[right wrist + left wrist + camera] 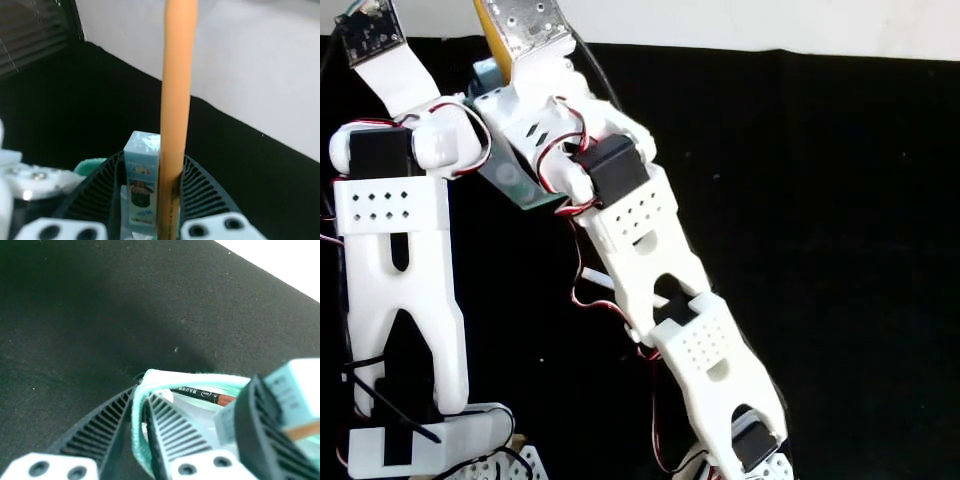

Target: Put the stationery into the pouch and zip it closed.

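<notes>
So: left claw (pixel 144 392) is clamped on the mint pouch (pixel 200 376) rim, with a pencil (pixel 202 393) lying inside. Right claw (pixel 154 159) pinches a light-blue box (pixel 142 170) and an orange stick (pixel 175 75) side by side at the pouch mouth, over the black counter (pixel 75 315).

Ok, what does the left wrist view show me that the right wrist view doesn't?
Left wrist only: the jaws of the left gripper pinching the teal pouch at its rim, and a dark pencil lying inside it.
Right wrist only: the orange stick running long between the jaws of the right gripper, next to the light blue box, plus white housing of the other arm.
Both: the box, the pouch and the black table cover. The left wrist view catches just an orange sliver beside the box.
</notes>
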Tool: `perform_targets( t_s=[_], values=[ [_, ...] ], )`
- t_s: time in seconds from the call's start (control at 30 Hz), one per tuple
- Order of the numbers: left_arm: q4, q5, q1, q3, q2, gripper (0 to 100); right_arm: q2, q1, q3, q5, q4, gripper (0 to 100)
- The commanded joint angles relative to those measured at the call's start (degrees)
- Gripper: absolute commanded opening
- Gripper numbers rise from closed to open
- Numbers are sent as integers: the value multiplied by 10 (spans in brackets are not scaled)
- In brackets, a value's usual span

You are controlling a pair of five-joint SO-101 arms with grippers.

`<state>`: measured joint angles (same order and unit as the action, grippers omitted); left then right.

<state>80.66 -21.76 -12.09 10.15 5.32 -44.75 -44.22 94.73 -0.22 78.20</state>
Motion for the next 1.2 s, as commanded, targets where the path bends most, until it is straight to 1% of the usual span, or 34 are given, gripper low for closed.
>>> perform_targets(
  t_s=[0.0,0.13,0.33,0.57,0.87,1.07,1.17],
  values=[
    [-6,3,-4,-8,-7,7,20,10,66,-2,24,7],
    [-6,3,-4,-8,-7,7,31,11,66,-2,57,7],
    [-6,3,-4,-8,-7,7,32,19,65,21,61,18],
    [-6,3,-4,-8,-7,7,34,19,65,23,61,209],
    [-6,3,-4,-8,-7,7,39,19,66,23,60,213],
    [-6,3,-4,-8,-7,7,93,21,66,23,61,213],
    [-6,3,-4,-8,-7,7,125,34,65,23,81,213]
  ],
)
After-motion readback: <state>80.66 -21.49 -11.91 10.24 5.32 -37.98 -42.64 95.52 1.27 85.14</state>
